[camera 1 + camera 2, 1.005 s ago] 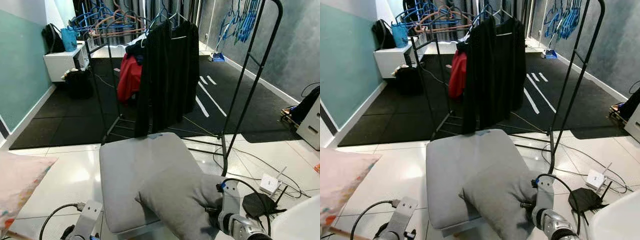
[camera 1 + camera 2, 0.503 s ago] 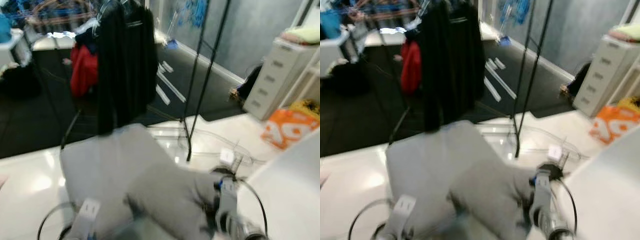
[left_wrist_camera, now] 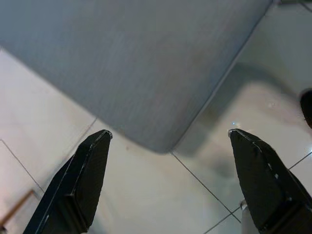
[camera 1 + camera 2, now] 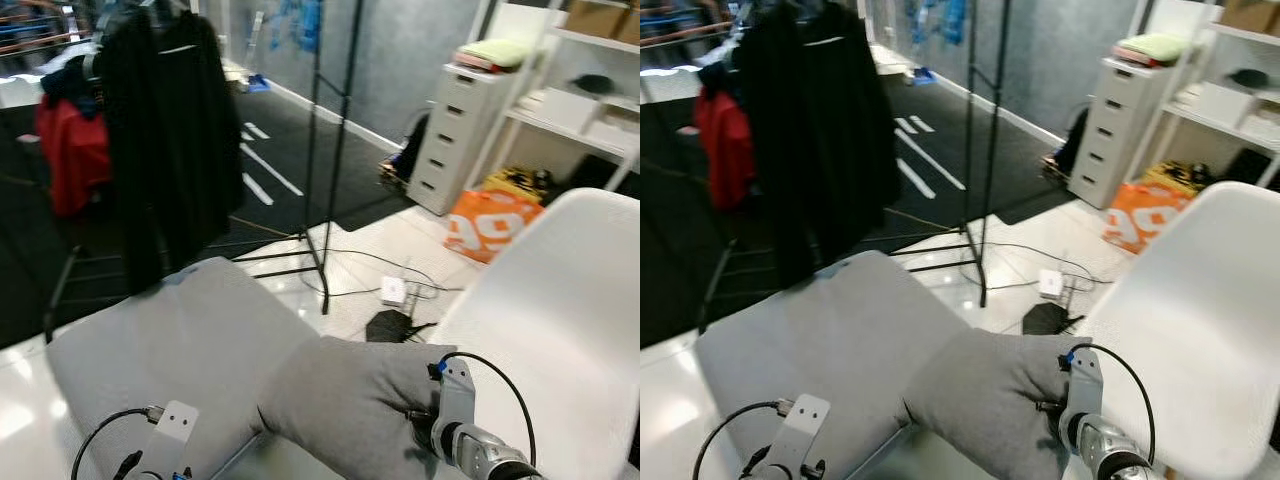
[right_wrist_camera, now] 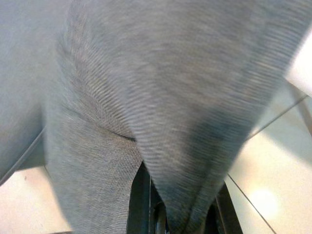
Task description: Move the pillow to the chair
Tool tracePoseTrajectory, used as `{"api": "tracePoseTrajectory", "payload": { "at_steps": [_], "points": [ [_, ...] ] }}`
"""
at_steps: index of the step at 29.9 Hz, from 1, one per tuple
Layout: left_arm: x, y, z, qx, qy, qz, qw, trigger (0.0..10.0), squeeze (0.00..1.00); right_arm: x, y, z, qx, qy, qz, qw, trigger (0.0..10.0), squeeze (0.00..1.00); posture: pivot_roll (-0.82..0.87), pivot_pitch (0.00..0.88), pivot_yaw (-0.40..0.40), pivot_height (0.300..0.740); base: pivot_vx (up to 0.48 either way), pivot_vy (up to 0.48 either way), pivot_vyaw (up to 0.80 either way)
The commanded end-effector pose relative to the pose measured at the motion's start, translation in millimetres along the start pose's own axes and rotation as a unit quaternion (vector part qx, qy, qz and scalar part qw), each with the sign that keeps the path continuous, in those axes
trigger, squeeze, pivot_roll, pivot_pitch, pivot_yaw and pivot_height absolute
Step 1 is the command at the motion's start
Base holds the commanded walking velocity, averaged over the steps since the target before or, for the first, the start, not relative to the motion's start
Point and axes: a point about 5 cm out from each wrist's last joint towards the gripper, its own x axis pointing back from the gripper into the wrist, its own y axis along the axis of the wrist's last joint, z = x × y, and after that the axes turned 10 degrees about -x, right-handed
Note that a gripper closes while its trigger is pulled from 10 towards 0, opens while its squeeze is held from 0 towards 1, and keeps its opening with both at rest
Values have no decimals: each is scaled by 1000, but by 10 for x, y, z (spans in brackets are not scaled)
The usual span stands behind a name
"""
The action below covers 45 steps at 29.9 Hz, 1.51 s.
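the right gripper (image 5: 173, 214) is clamped on the grey pillow (image 4: 350, 405), just beside the white chair (image 4: 560, 300). the left gripper (image 3: 170, 180) hangs spread apart over a grey cushion (image 3: 122, 63).

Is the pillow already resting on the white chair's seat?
No, the pillow is pinched by the right gripper beside the chair, left of its seat, not on it.

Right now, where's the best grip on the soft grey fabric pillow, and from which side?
Its right-hand end, from the robot's right. The soft grey fabric pillow bunches there into a fold thin enough for two fingers; the right gripper is already shut on it. The rest looks too plump to pinch.
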Motion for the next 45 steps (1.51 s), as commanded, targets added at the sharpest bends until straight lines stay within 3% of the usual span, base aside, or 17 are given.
{"api": "tracePoseTrajectory", "payload": {
  "at_steps": [1,19,21,24,27,32,34,40,45],
  "points": [
    [10,-37,-52,-1,-7,5,1000,10000,0,11,102,-22,-15,-1,-26,1000,10000,0,-111,8,-57,740,0,0,-788],
    [2,23,-45,0,-1,-5,1000,10000,0,14,204,4,-67,16,-58,996,10000,0,-110,10,-53,740,0,0,-788],
    [1,36,-40,2,-1,-9,1000,10000,0,21,356,53,-109,44,-92,989,10000,0,-110,13,-47,740,0,0,-788],
    [0,41,-38,4,-2,-11,1000,10000,0,31,498,100,-129,66,-117,982,10000,0,-121,14,-41,740,0,0,-788],
    [-3,50,-18,4,-3,-15,1000,10000,0,94,975,316,-137,143,-180,964,10000,0,-125,14,-44,740,0,0,-600],
    [-2,41,8,14,-1,-17,1000,10000,0,152,1256,536,-106,198,-208,952,10000,0,-127,12,-54,740,288,0,-81],
    [-2,35,27,18,-2,-19,1000,10000,0,251,1558,894,-58,277,-238,929,10000,0,-128,12,-56,740,446,0,0],
    [-9,72,31,18,-4,-21,1000,10000,0,345,1732,1143,-20,334,-254,907,10000,0,-131,11,-56,740,450,0,0],
    [-15,103,33,18,-5,-23,1000,10000,0,369,1782,1198,-7,340,-253,906,10000,0,-133,12,-58,740,452,0,-320]
  ]
}}
